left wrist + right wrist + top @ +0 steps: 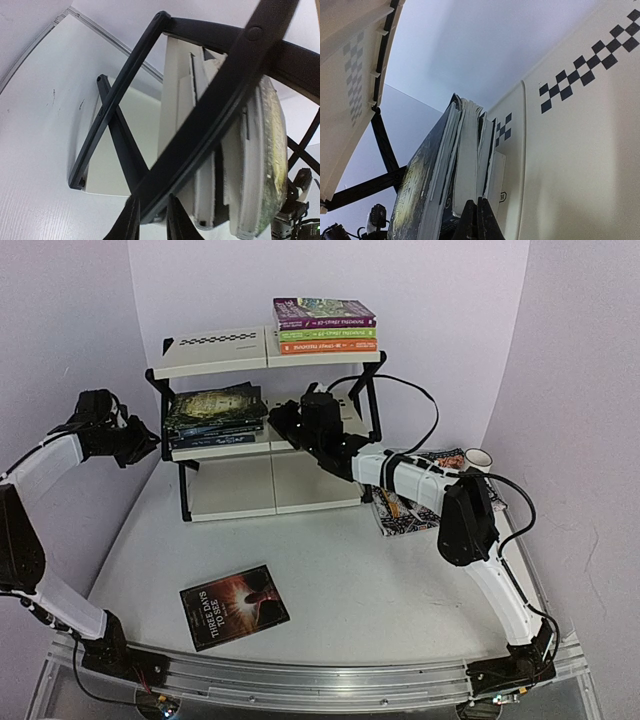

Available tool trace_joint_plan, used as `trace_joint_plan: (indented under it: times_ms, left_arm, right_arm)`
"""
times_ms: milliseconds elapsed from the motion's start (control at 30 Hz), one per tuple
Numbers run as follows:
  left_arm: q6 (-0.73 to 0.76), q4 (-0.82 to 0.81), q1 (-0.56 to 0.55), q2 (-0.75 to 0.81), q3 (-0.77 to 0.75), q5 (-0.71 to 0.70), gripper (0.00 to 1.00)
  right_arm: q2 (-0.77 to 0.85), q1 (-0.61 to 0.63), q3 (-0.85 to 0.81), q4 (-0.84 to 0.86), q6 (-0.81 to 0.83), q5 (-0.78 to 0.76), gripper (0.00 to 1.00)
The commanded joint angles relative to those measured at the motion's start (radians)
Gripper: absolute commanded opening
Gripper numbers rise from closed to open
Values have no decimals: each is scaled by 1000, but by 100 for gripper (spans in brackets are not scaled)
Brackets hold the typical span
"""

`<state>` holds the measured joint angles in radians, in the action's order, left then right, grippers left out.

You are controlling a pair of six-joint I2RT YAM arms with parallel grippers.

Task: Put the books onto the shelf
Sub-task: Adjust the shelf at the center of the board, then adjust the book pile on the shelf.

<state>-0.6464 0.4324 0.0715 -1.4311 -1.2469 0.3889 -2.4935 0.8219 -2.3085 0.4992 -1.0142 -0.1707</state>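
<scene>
Patterned mat, white cup nearby

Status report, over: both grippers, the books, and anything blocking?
Left gripper slightly open beside shelf frame. Right gripper shut, at middle-tier stack. One black book on table, unshelved. Nothing blocks it.

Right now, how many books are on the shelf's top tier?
3, in one flat stack at the right end of the shelf top tier: purple book on top, green book in the middle, orange book at the bottom. None seems hidden there.
</scene>
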Motion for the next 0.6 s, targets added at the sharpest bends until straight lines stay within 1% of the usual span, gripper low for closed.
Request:
trace_joint_plan:
  times_ms: [0,133,200,267,367,567]
  left_arm:
    - [47,2,-17,85,-6,-7,23]
    - [61,0,-18,112,-8,-24,29]
    - [62,-2,-18,121,-12,-28,34]
    - [55,-15,-18,124,-13,-26,35]
    - [41,-53,-19,117,-14,1,34]
    - [18,-75,-19,72,-44,56,25]
  right_arm:
    - [-4,-9,-56,40,2,46,0]
    - [0,-9,-46,39,2,51,0]
    - [1,-11,-45,40,3,54,0]
    - [-3,-11,-55,34,3,64,0]
    - [-13,-12,-79,23,6,85,0]
    - [-23,-13,-98,5,6,124,0]
